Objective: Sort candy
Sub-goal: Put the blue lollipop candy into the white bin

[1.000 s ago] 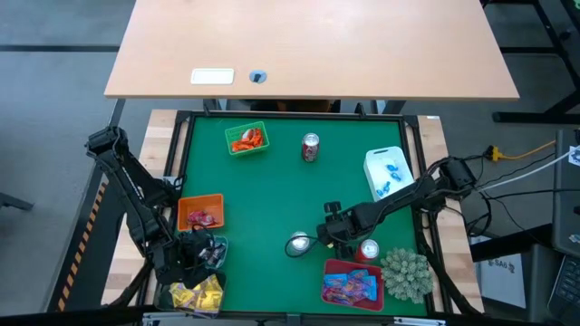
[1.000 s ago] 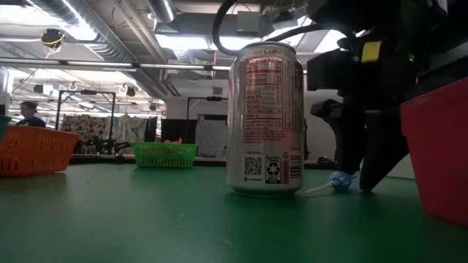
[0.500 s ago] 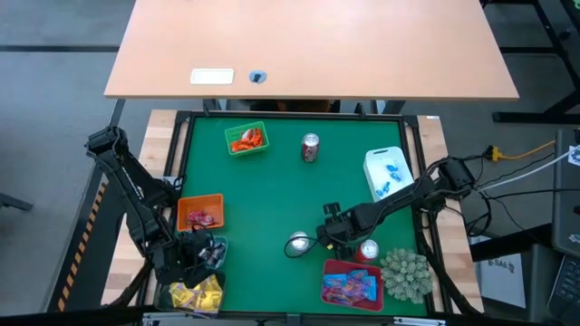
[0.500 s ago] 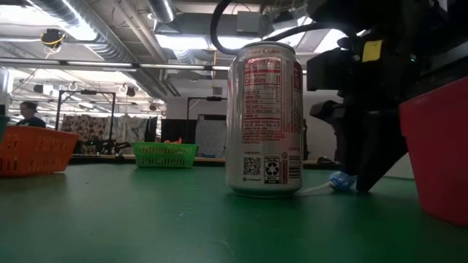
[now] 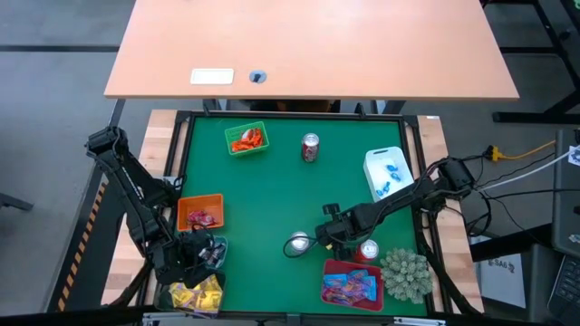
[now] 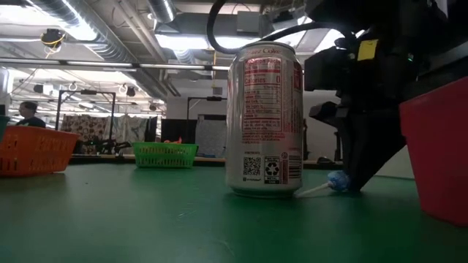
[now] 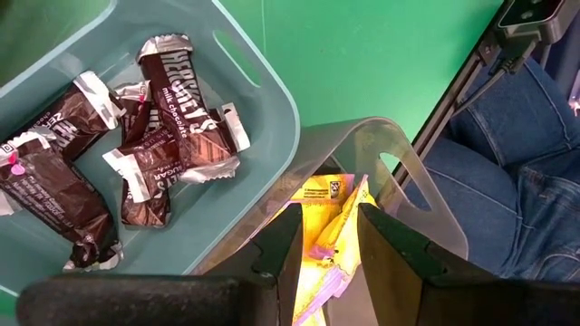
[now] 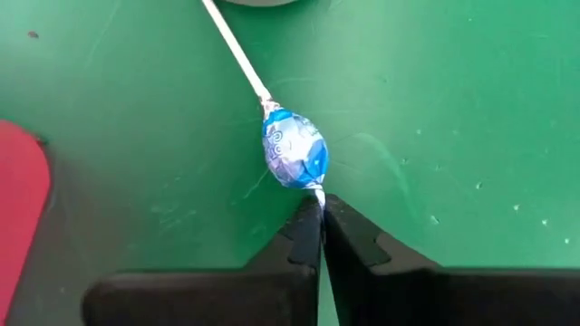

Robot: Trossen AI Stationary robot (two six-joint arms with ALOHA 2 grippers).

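Observation:
A blue-wrapped lollipop (image 8: 294, 149) lies on the green mat, its white stick (image 6: 314, 190) reaching toward a drink can (image 6: 265, 120). My right gripper (image 8: 319, 217) is shut at the lollipop's wrapper tail; in the high view my right gripper (image 5: 319, 239) sits beside that can (image 5: 299, 243). My left gripper (image 7: 333, 237), at the table's near left corner (image 5: 201, 263), is part open above a yellow candy packet (image 7: 331, 226) in a clear bin (image 7: 408, 181). Beside it a teal bin (image 7: 263, 81) holds milk chocolate bars (image 7: 172, 100). My left gripper holds nothing; the yellow packet shows between its two fingers (image 7: 385, 244). The packet lies in the bin below the fingertips. My right gripper pinches the twisted wrapper tail (image 8: 314, 190) at the lollipop's end opposite the stick, only at the fingertips. The fingers (image 6: 358, 172) slant steeply down from above. The lollipop's head and stick rest on the mat.
A red bin (image 5: 352, 285) of mixed candy and a spiky plant (image 5: 405, 273) lie near the right gripper, with a second can (image 5: 368, 250). Farther off are a white bin (image 5: 388, 172), a green bin (image 5: 246, 139), an orange bin (image 5: 200, 212) and a third can (image 5: 310, 147).
My right gripper has shut its fingers on the lollipop's wrapper tail without shifting from its place. The lollipop stays on the mat.

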